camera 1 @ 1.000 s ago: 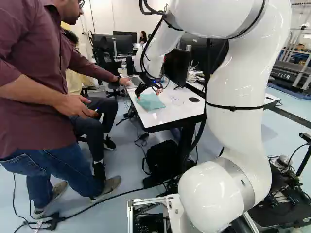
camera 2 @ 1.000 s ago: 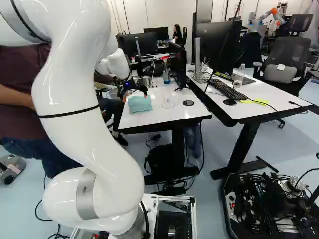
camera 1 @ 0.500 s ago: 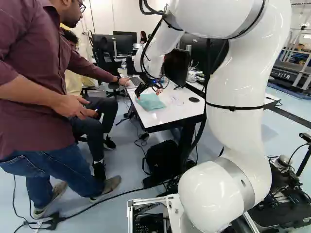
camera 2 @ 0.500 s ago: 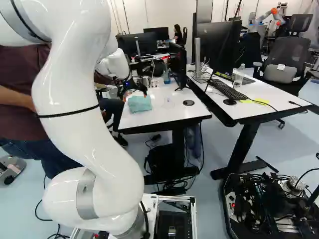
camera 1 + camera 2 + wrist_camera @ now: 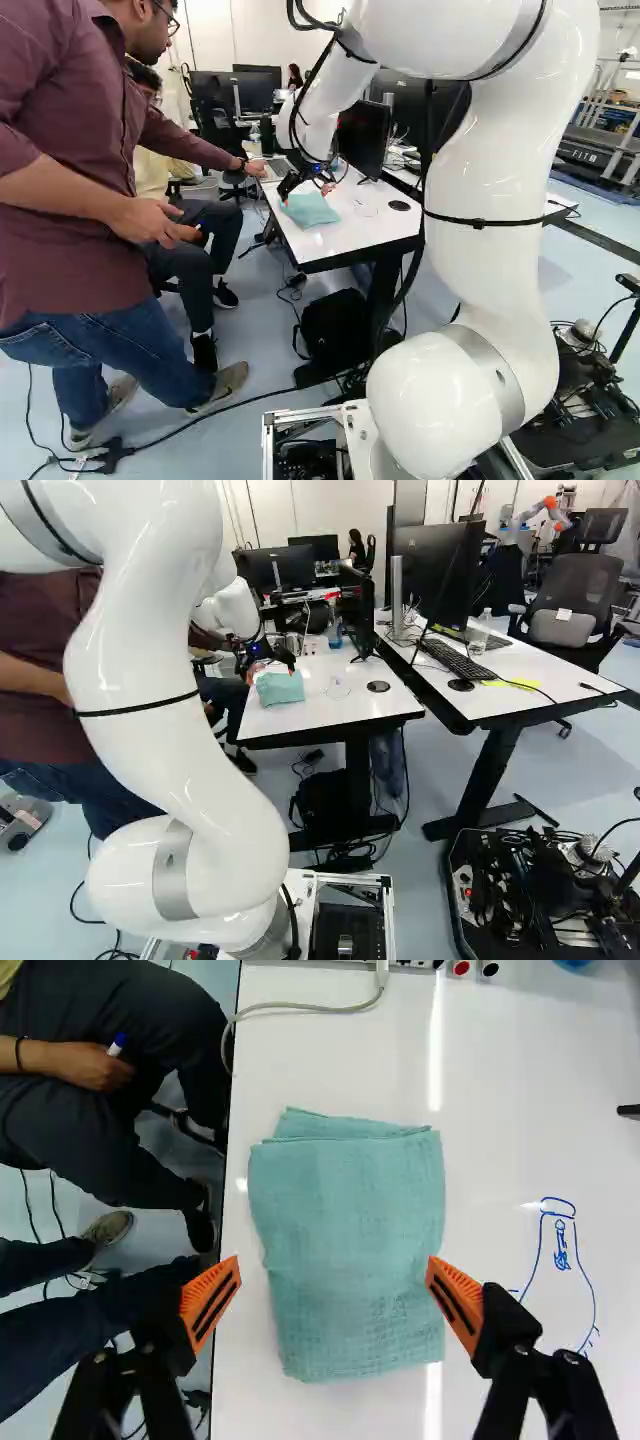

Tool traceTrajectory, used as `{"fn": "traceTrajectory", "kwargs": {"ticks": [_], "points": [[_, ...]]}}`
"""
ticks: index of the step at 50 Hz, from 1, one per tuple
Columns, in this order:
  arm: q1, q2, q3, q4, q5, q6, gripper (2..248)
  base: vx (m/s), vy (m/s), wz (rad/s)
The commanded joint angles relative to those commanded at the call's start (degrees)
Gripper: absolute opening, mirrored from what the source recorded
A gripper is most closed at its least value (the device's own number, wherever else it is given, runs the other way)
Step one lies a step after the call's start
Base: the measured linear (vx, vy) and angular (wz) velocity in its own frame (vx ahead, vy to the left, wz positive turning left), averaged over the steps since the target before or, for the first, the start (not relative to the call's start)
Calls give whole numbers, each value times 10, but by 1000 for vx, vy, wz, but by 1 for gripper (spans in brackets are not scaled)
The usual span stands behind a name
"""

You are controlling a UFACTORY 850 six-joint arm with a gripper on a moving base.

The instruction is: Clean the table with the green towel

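— Towel (image 5: 345,1250): where?
— On the table (image 5: 510,1080), folded flat, the blue drawing (image 5: 562,1250) just beside.
— And the gripper (image 5: 333,1300)?
— Above the towel, spread wide, holding nothing. I'd ease it slightly toward the drawing, so both pads (image 5: 462,1295) clear the towel, descend level almost to the table, then squeeze slowly; too high, and they'd probably catch only the top layer.

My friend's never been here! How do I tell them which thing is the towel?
Find the white table that the big white arm reaches over. Under the open claw, near that table's edge, lies the towel. It's folded blue-green cloth, while the blue drawing beside it is just lines.
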Motion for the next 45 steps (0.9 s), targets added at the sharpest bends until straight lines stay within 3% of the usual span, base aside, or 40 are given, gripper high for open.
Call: {"fn": "traceTrajectory", "kwargs": {"ticks": [45], "points": [[0,0,0,0,0,0,247,0,0,0]]}}
